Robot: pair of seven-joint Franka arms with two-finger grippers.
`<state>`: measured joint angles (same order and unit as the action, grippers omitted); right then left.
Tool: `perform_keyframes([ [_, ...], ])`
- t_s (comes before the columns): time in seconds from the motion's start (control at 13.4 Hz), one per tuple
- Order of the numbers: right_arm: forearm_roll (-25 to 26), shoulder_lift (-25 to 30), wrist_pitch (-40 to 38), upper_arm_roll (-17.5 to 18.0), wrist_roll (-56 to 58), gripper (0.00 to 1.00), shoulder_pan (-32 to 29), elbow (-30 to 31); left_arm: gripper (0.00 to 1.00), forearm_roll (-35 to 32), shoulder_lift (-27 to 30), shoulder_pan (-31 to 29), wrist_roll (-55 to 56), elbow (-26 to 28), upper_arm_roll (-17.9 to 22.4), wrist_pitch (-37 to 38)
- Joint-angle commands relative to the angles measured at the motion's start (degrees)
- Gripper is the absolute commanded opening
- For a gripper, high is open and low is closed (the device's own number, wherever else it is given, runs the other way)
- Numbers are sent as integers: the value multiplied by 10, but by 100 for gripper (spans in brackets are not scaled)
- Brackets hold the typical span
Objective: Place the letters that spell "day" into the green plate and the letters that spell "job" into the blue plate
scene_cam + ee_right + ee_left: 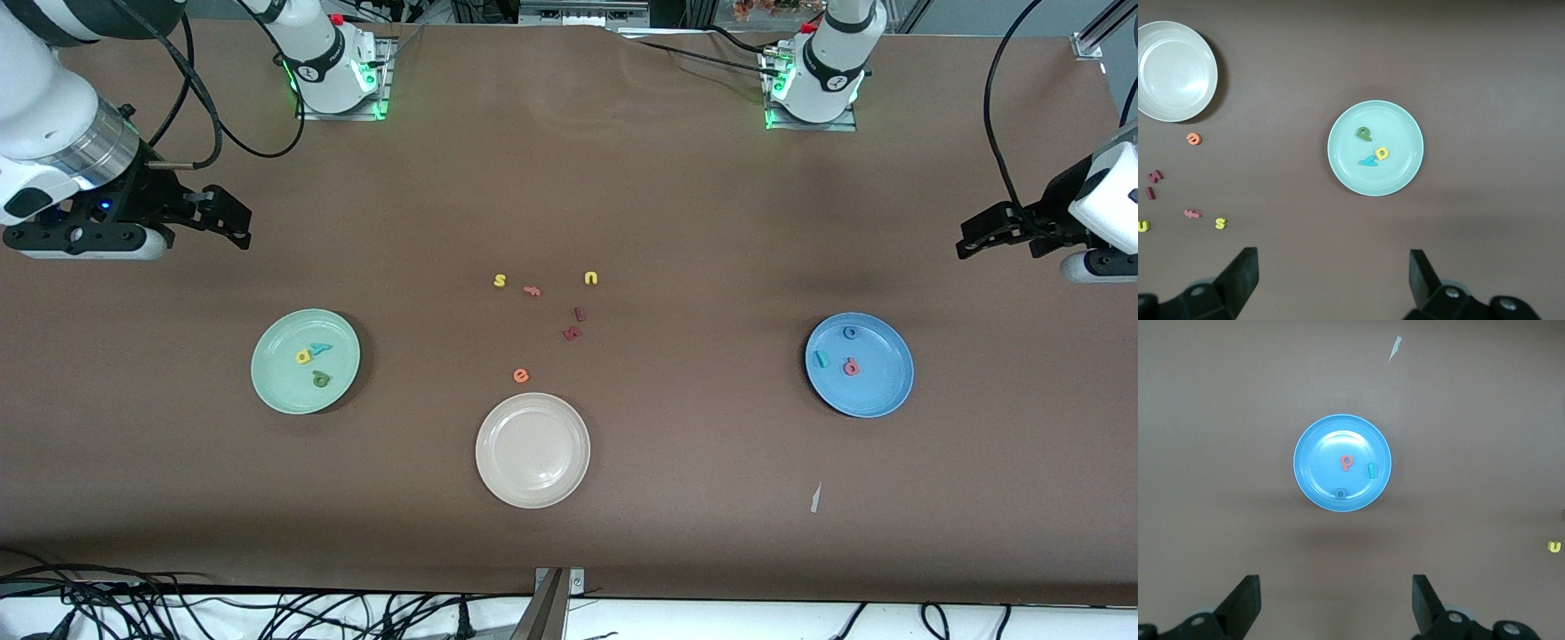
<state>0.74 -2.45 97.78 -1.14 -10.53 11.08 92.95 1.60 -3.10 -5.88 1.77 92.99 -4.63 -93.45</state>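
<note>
Both arms wait, pulled back high at the two ends of the table. The right gripper (233, 218) hangs in the air over bare table at the right arm's end, wrist tipped down, its fingers (1238, 277) spread wide with nothing between them. The left gripper (976, 238) mirrors it at the left arm's end, over bare tabletop, jaws wide apart and empty too, fingers (1245, 600) framing the view below.

Down on the table, the green plate (271, 369) sits toward the right arm's end, and in it lie the yellow d (303, 357), the teal y (320, 348) touching it, and the olive a (321, 380) just beside them. The blue plate (880, 391) sits toward the left arm's end, holding the blue o (851, 333), the teal j (822, 359) and the pink b (852, 366), each apart from the others.

Between the plates, loose letters lie scattered on the brown table (676, 222): a yellow s (500, 281), a salmon f (532, 291), a yellow u (590, 278), two dark red letters (575, 324) and an orange e (521, 376). The white plate (498, 480), nearest the front camera, sits just beside the e.
</note>
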Motion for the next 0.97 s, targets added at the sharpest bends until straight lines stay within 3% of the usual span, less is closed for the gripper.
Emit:
perform_keyframes([
  [0.0, -2, 9, 9, 1, 6, 100, -9, 16, 100, 9, 4, -1, -12, 1, 0, -2],
  [0.89, 2, -4, 26, 4, 5, 100, -8, 16, 100, 12, 10, -4, -25, -4, 1, 11],
])
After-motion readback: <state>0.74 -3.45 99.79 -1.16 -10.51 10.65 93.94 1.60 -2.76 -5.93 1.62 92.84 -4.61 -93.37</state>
